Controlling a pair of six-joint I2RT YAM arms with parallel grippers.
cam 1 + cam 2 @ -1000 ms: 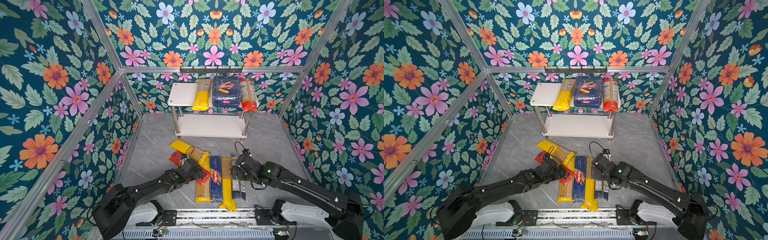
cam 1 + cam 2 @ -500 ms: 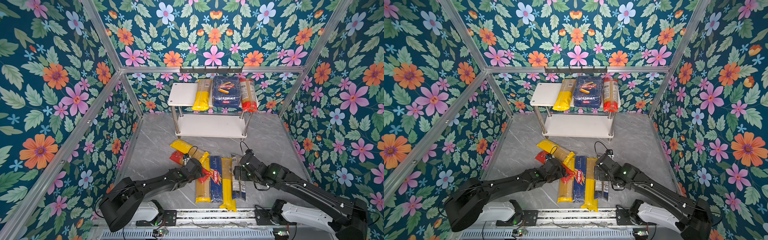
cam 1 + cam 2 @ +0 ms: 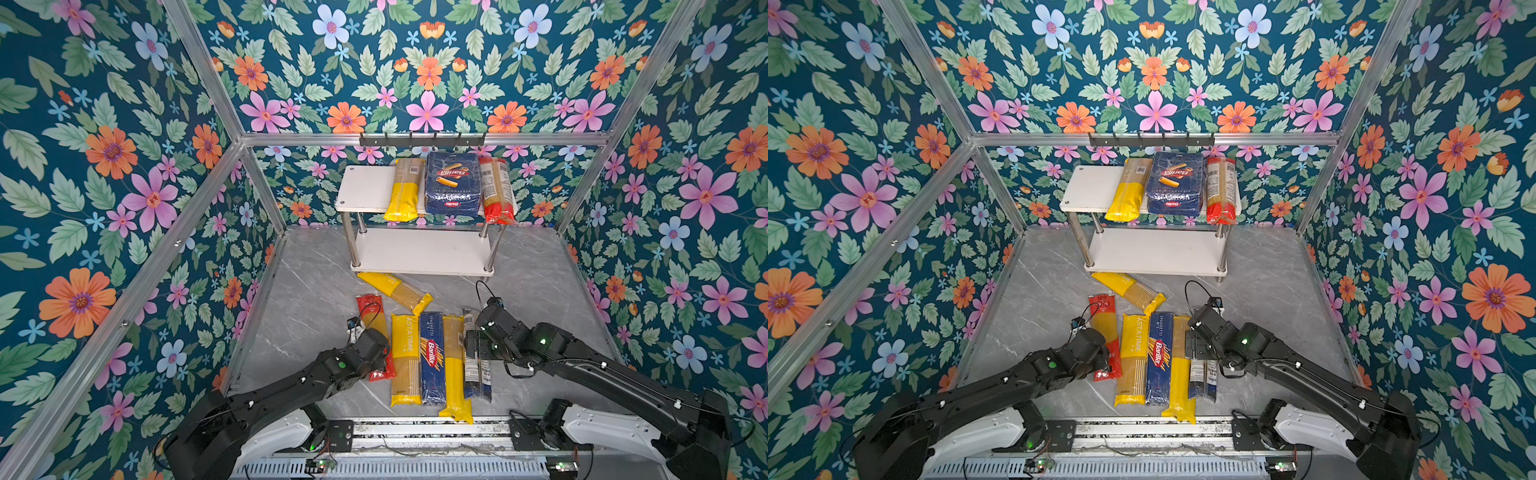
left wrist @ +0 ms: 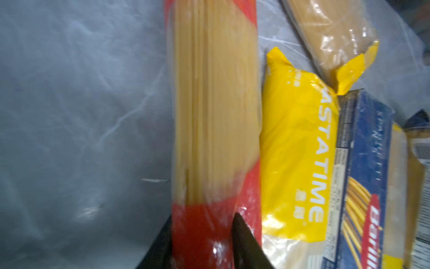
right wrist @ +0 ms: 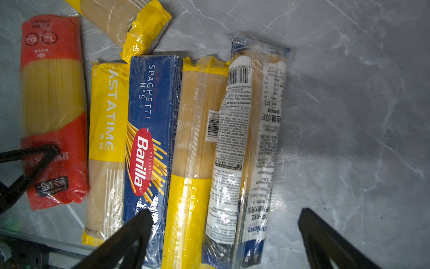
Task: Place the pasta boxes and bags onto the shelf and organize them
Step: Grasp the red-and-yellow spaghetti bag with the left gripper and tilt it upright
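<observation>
My left gripper (image 4: pixel 202 233) is partly open around the red end of a long red-ended spaghetti bag (image 3: pixel 371 322) at the left of the floor row; in a top view the left gripper (image 3: pixel 380 353) sits over that end. I cannot tell whether the bag is off the floor. Beside it lie a yellow Pastatime bag (image 3: pixel 405 357), the blue Barilla spaghetti box (image 3: pixel 432 357), a yellow-ended bag (image 3: pixel 455 365) and a dark-ended bag (image 5: pixel 251 139). My right gripper (image 5: pixel 225 214) hangs open above these last packs. The shelf (image 3: pixel 419 253) holds three packs on its top board.
Another yellow-ended bag (image 3: pixel 395 291) lies slantwise between the row and the shelf. On the top board are a yellow-ended bag (image 3: pixel 401 191), the Barilla rigatoni pack (image 3: pixel 452 183) and a red-ended bag (image 3: pixel 494 191). A black hook rail (image 3: pixel 422 139) hangs above. Flowered walls enclose the floor.
My left gripper has narrowed around the red-ended bag, and the bag has swung to lie nearly parallel with the row. The right gripper has barely moved and stays open.
</observation>
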